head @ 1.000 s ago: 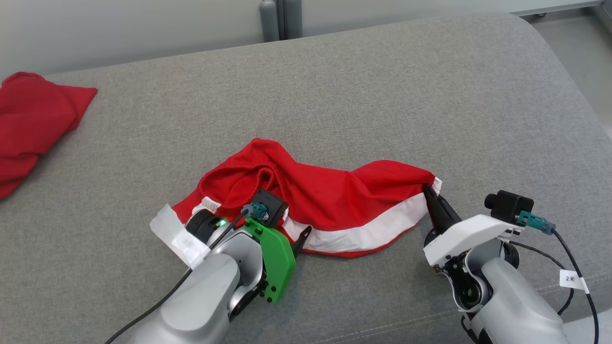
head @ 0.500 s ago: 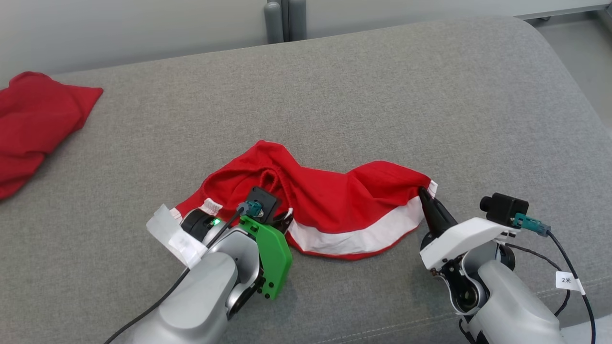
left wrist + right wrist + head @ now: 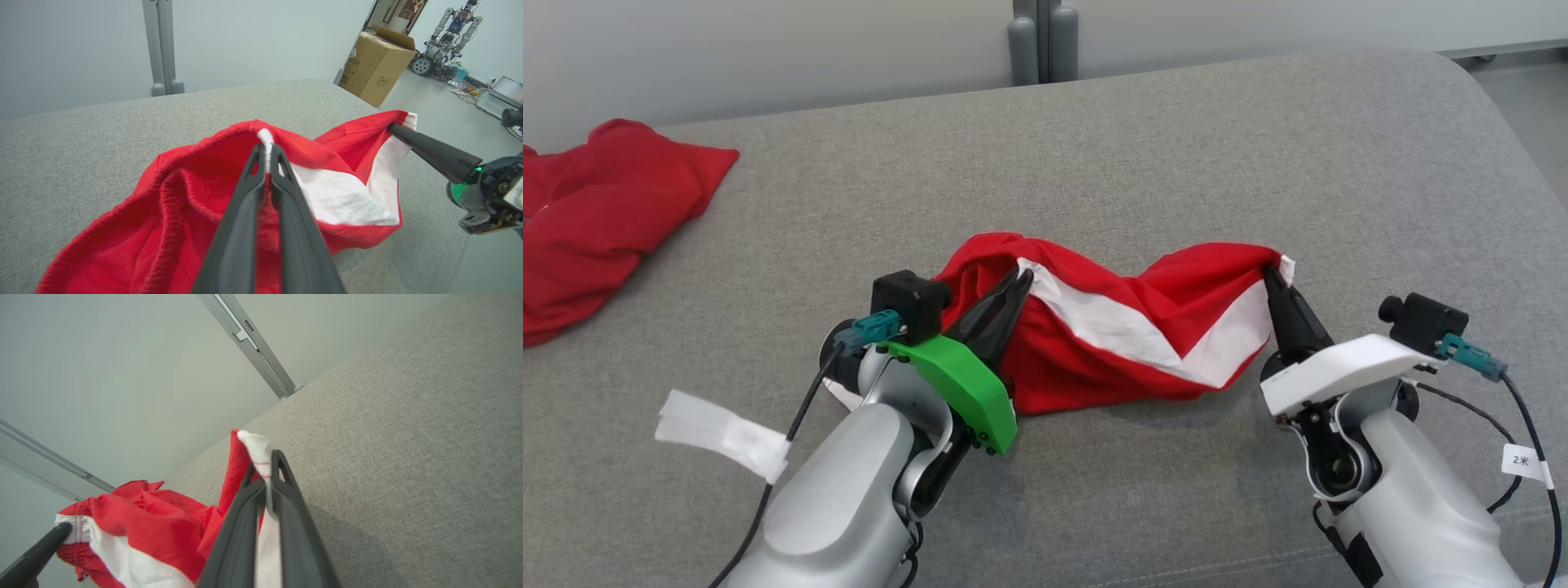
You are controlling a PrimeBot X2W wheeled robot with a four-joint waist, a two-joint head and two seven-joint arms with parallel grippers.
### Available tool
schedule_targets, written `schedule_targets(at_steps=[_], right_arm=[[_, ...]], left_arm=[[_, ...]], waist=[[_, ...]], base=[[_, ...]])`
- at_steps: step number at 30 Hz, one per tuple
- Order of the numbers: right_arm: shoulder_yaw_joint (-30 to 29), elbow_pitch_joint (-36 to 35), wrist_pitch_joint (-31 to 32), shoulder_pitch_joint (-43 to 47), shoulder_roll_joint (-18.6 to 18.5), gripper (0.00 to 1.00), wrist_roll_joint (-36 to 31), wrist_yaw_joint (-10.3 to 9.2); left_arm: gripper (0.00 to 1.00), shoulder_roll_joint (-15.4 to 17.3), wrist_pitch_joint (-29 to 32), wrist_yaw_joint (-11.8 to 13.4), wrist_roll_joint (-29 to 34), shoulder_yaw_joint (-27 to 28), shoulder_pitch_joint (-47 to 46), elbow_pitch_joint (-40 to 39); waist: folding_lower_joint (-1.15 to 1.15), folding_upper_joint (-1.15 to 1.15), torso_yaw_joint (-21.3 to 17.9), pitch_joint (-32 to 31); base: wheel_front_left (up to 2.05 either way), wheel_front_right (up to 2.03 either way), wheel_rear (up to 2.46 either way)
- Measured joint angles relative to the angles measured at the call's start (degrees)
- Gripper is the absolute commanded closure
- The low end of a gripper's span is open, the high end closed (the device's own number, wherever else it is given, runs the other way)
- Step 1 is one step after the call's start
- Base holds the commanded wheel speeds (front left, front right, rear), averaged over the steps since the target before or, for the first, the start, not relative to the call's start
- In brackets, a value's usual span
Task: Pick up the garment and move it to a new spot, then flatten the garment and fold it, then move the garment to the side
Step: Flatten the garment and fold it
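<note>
The garment [image 3: 1127,327] is red with a white band and hangs in a sag between my two grippers, partly lifted off the grey cushion [image 3: 1176,147]. My left gripper [image 3: 1021,278] is shut on its left corner, where the white band ends [image 3: 266,141]. My right gripper [image 3: 1270,273] is shut on the right corner, pinching the white edge [image 3: 261,465]. In the left wrist view the garment [image 3: 196,196] spreads below my fingers and the right gripper [image 3: 394,128] holds its far end. The right wrist view shows the garment [image 3: 155,522] drooping towards the left gripper's finger [image 3: 41,549].
A second red cloth [image 3: 596,212] lies crumpled at the cushion's far left. A grey post [image 3: 1037,41] stands behind the cushion against the wall. A cardboard box [image 3: 376,65] and another robot [image 3: 445,36] stand on the floor beyond the cushion's right end.
My left gripper closed on the garment's left corner and lifted it; the right gripper rose too, so the garment now hangs between them. The head camera has shifted as well.
</note>
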Motion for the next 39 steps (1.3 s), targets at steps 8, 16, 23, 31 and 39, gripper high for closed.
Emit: schedule_targets(at_steps=[8,16,23,31,39], right_arm=[[-6.2,-11.2,-0.3,0.0,0.4,1.0,6.3,0.51],[-9.5,-16.6,-0.4,4.0,0.5,1.0,14.7,0.49],[-4.7,-14.3,4.5,11.0,0.8,1.0,17.3,-0.68],[-1.9,-18.6,5.6,10.1,0.8,1.0,17.5,-0.75],[-2.0,-20.5,4.7,-3.0,0.8,1.0,14.3,-3.21]], left_arm=[[1.0,0.6,-7.6,0.1,-3.6,6.9,3.6,-10.1],[1.0,4.4,-9.0,2.2,-4.0,10.7,8.1,-19.5],[1.0,6.2,-8.2,4.1,-4.7,10.7,15.3,-22.8],[1.0,6.6,-7.9,5.5,-5.9,12.2,17.7,-27.3],[1.0,11.1,-6.8,5.4,-1.9,14.5,8.9,-27.7]], waist=[[0.0,0.0,1.3,-2.3],[0.0,0.0,1.1,-3.6],[0.0,0.0,0.5,-3.6],[0.0,0.0,-0.3,-2.4],[0.0,0.0,-0.5,-1.5]], base=[[0.0,0.0,0.0],[0.0,0.0,0.0],[0.0,0.0,0.0],[0.0,0.0,0.0],[0.0,0.0,0.0]])
